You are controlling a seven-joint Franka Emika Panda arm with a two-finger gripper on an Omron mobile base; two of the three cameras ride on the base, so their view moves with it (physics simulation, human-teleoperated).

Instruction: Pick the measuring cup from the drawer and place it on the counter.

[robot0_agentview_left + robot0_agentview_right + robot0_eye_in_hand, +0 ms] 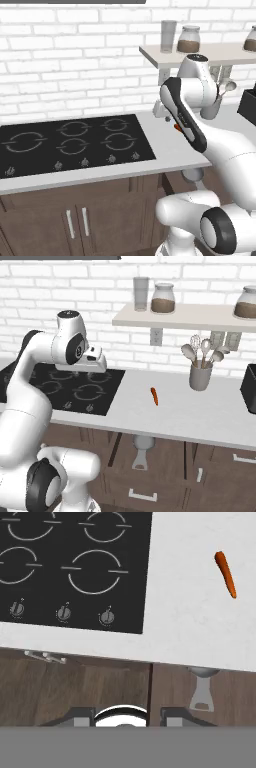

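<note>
Below counter [200, 411] edge: measuring cup [142, 448] in drawer [150, 466].

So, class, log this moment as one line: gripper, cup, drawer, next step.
gripper: open, over counter edge, empty | measuring cup: in drawer, untouched | drawer: open | next: probably reach down for cup

- The counter [200, 411] lay broad and bare between the cooktop [75, 388] and the utensil holder [200, 376], with only a thin orange stick [154, 396] lying in that stretch.
- The wall shelf [185, 317] hung over the back of the counter and limited room above there.
- The counter's edge overhung the open drawer [150, 466], covering the bowl of the measuring cup [142, 453]; its handle lay clear.
</note>
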